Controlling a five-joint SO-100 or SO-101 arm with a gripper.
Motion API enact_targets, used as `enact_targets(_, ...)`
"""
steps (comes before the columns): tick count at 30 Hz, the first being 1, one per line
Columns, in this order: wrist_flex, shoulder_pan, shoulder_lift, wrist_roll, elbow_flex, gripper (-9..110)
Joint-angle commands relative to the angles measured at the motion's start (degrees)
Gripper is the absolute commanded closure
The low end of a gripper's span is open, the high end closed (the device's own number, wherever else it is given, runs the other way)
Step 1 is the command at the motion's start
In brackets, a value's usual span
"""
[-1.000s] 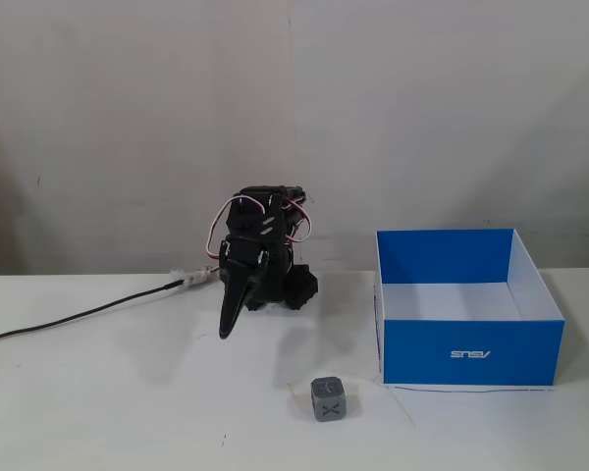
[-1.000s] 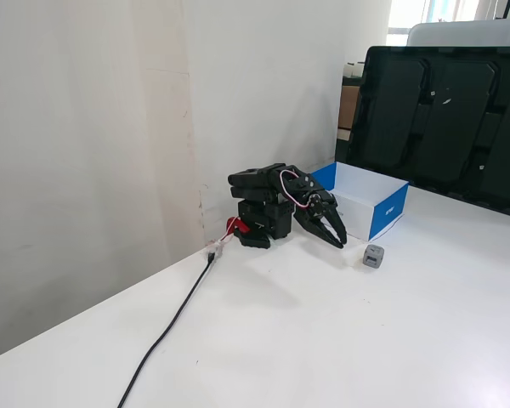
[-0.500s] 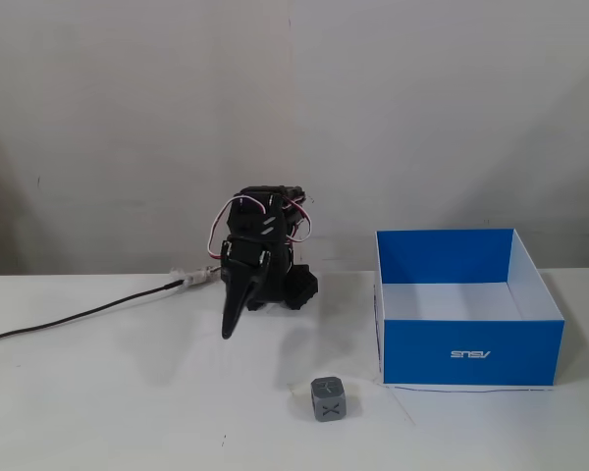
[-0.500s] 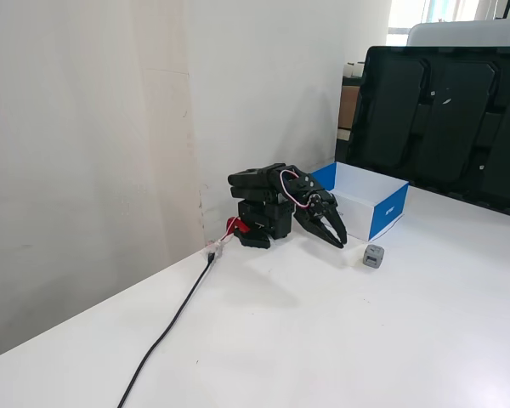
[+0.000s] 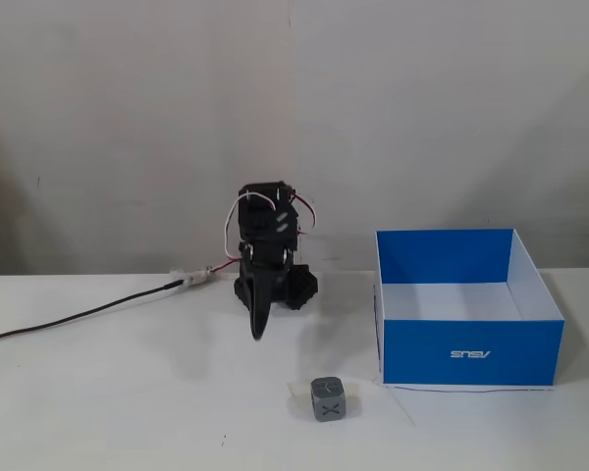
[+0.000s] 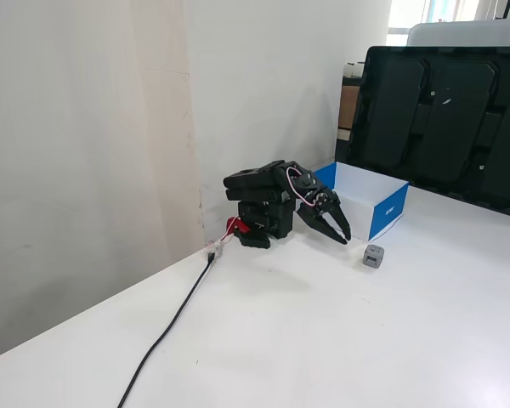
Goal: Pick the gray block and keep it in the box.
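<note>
The gray block [image 5: 327, 398] is a small cube with dark X marks. It sits on the white table, just left of the box's front corner. The blue box [image 5: 422, 343] with a white inside stands at the right and holds nothing. My gripper [image 5: 258, 332] is folded down near the arm's base, tips pointing at the table, shut and empty. It is behind and to the left of the block, well apart from it. In the other fixed view the gripper [image 6: 346, 240] hangs just left of the block [image 6: 373, 256], with the box [image 6: 389, 212] behind.
A black cable [image 5: 79, 316] runs from the arm's base to the left along the table. A large dark plastic panel stands behind the box. A white wall closes the back.
</note>
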Motion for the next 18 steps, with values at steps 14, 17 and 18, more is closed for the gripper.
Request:
enact_targets(14,15.6,-5.9,-72.7,1.7,-56.4,101)
enact_targets(17,14.7,-12.6,-73.0,-0.4,-55.8,101)
enact_targets(18,14.7,-15.2,-73.4,-1.4,-55.8,101)
